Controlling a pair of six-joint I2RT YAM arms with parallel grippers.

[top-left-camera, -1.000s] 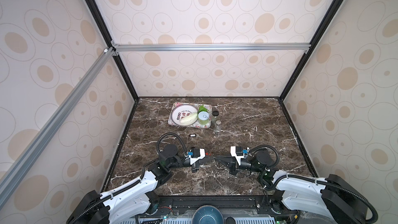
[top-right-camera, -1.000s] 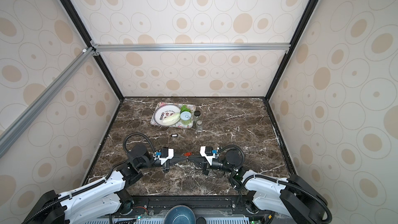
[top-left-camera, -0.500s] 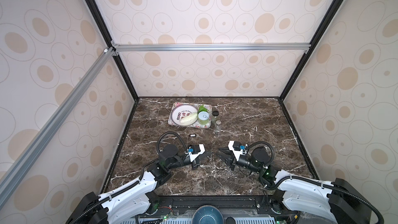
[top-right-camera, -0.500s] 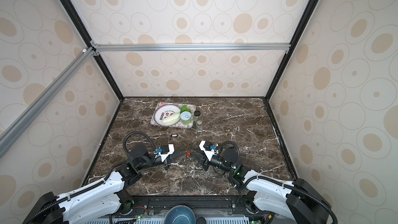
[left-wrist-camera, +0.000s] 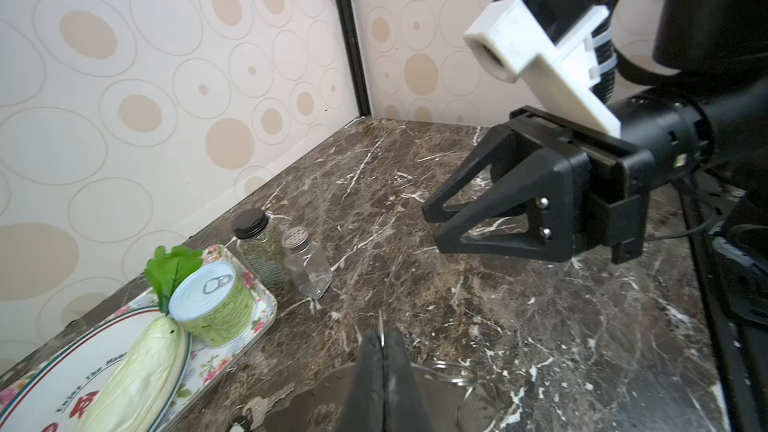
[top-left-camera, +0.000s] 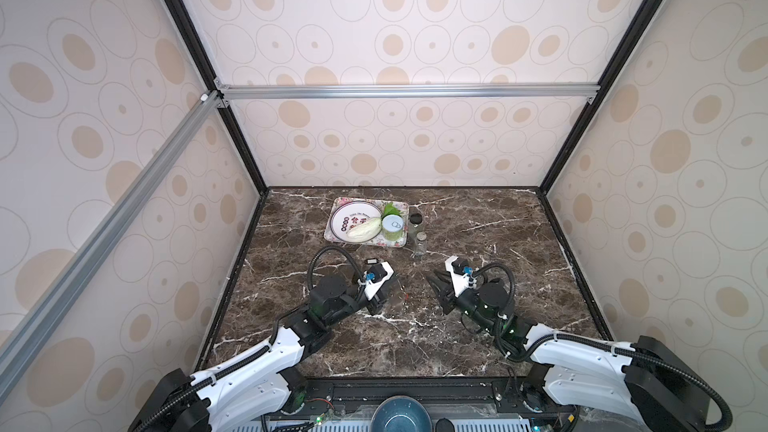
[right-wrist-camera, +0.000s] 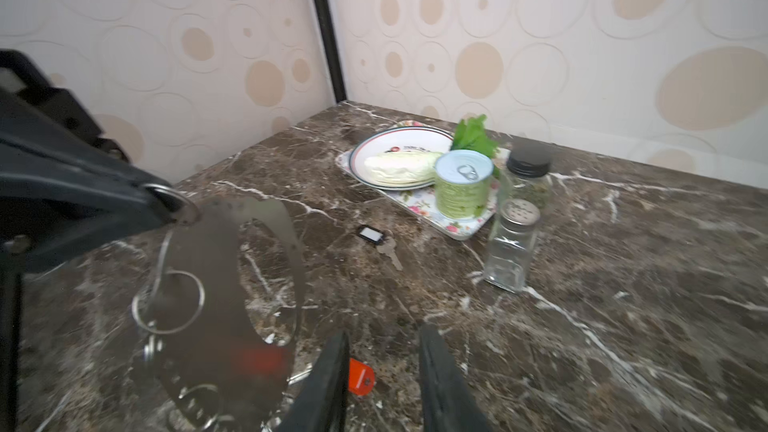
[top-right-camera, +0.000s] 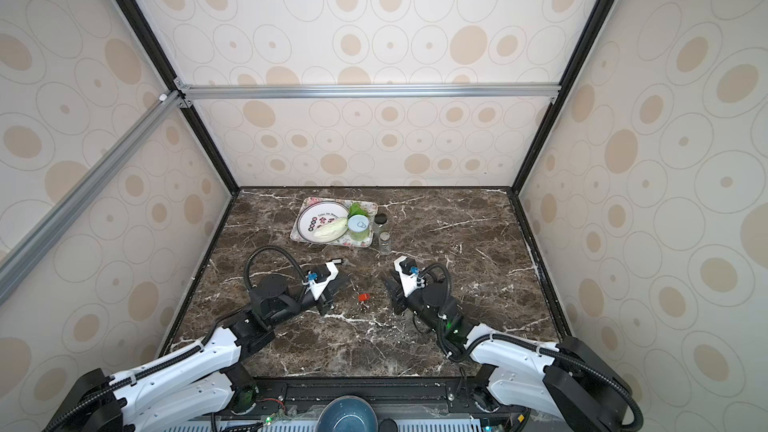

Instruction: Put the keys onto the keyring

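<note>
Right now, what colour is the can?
The can is green with a pale lid, clearest in the right wrist view.

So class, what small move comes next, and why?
Probably the right end effector should move away from the small red-orange key tag and leave it on the table: its jaws stand open and empty beside it, while the left end effector holds the flat grey metal keyring.

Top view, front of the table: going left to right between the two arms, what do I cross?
Left tool, shut on the keyring → red key lying loose on the table → right tool, open and empty.
</note>
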